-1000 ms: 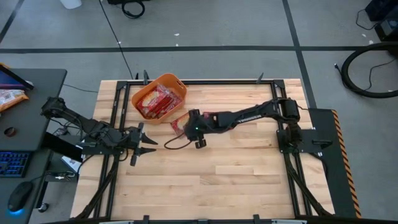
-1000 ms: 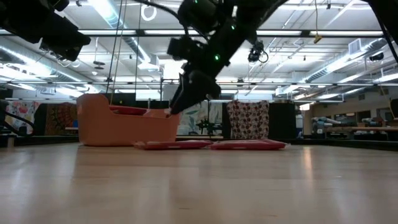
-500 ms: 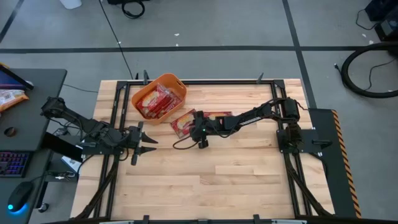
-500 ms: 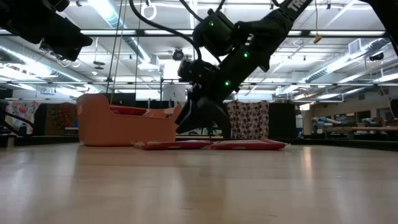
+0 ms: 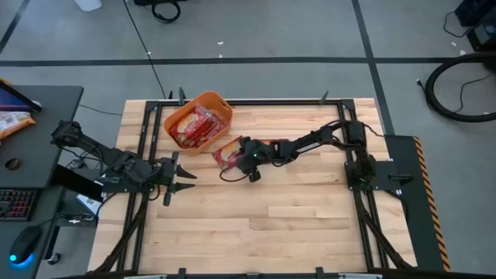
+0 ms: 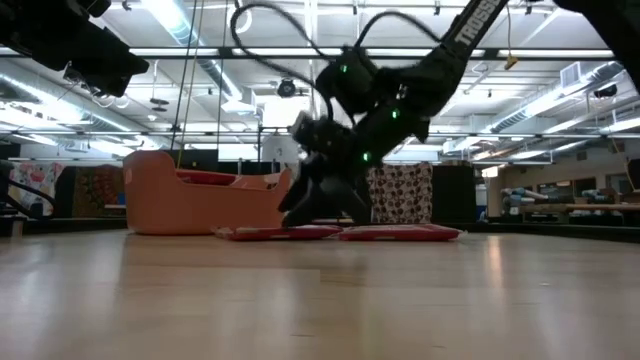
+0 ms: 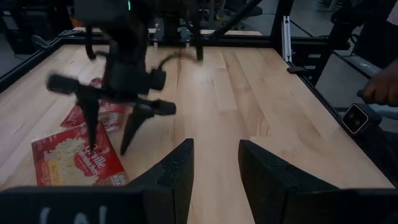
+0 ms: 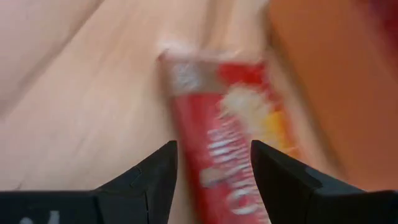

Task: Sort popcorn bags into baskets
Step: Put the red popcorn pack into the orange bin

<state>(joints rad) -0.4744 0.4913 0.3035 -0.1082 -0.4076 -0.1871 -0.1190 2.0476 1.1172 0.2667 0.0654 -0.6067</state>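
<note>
The orange basket (image 5: 172, 124) stands at the table's far left and holds several red popcorn bags (image 5: 198, 124). Two more bags lie flat on the wood to its right: one (image 5: 225, 155) close to the basket, the other (image 5: 273, 143) mostly under the right arm. My right gripper (image 5: 245, 157) is open, pointing down low over the nearer bag (image 8: 230, 143), with its fingertips (image 6: 300, 214) near the bags' tops in the low view. My left gripper (image 5: 186, 180) waits open near the table's left edge. My right gripper stands open over the nearer bag, one finger (image 7: 92, 134) above the bag's red face (image 7: 71, 158) and the other beside its edge. I cannot tell whether the fingertips touch the bag, which lies flat on the table.
The basket's wall (image 8: 329, 74) is close beyond the bag. The table's near half (image 5: 271, 225) is bare wood. A dark desk to the left carries a keyboard, a mouse and a paler packet (image 5: 12, 120). A person's hand (image 7: 379, 90) shows past the table's near edge.
My right gripper has come down from beside the basket's rim toward the two bags on the table, shifting slightly toward the table's right. Its fingers now show spread apart just above the bags. The bags and basket have stayed in place.
</note>
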